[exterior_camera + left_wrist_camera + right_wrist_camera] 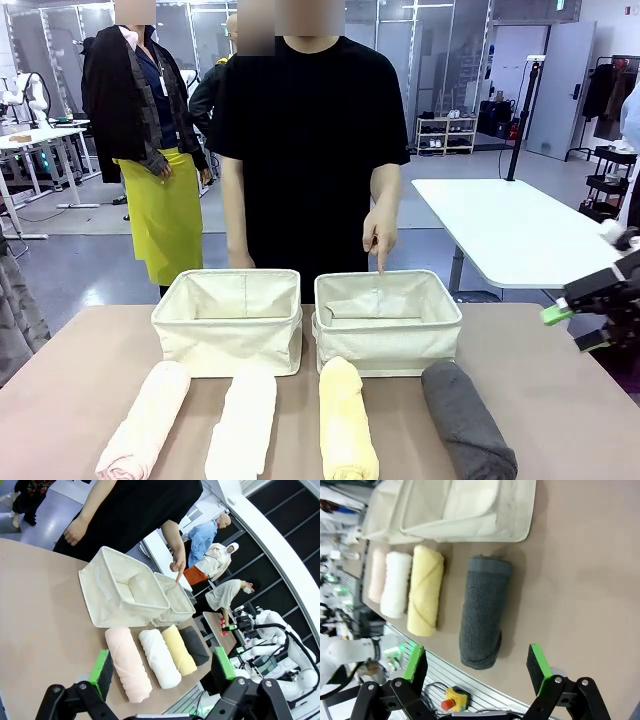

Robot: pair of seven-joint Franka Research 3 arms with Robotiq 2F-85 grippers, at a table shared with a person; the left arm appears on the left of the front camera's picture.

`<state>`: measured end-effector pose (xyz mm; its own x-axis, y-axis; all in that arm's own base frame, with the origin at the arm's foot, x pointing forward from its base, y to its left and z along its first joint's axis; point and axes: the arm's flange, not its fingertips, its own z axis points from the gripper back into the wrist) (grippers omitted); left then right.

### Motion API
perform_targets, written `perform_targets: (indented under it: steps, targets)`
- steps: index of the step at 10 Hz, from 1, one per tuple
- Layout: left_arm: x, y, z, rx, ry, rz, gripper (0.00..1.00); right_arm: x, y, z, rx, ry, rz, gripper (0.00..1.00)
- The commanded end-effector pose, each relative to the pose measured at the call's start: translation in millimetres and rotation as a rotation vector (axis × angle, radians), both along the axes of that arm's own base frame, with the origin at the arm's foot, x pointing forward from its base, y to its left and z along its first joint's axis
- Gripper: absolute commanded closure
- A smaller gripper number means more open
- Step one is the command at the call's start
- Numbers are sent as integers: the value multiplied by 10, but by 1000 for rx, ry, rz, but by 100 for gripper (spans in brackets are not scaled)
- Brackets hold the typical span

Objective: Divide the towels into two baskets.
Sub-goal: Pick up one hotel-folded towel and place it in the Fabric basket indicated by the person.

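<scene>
Right gripper (572, 330): we log it wide open and empty, held above the right edge of the table (560, 400), near the grey towel (465, 420); left gripper (162, 665): likewise spread and empty, raised over the near side. Four rolled terry towels lie in a row on the table, pink towel (150, 420), white towel (243, 425), yellow towel (345, 420), then the grey, ends toward two cream canvas bins just behind, left basket (230, 345) and right basket (390, 348), side by side. We note a person's hand (380, 235), forefinger pointing down into the right basket.
</scene>
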<state>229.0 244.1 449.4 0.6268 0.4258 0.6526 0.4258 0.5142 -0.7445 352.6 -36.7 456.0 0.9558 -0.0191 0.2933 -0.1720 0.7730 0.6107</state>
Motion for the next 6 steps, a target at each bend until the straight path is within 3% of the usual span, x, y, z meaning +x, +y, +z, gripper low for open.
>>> perform_targets:
  steps: [1,3,6]
  targets:
    - [-27,4,18,-2,-10,-3,0,-137,351,-216,-156,10,19,0]
    - [-27,4,18,-2,-10,-3,0,-120,724,-329,-276,2,52,0]
    - [-27,4,18,-2,-10,-3,0,-130,1220,-527,-367,50,86,0]
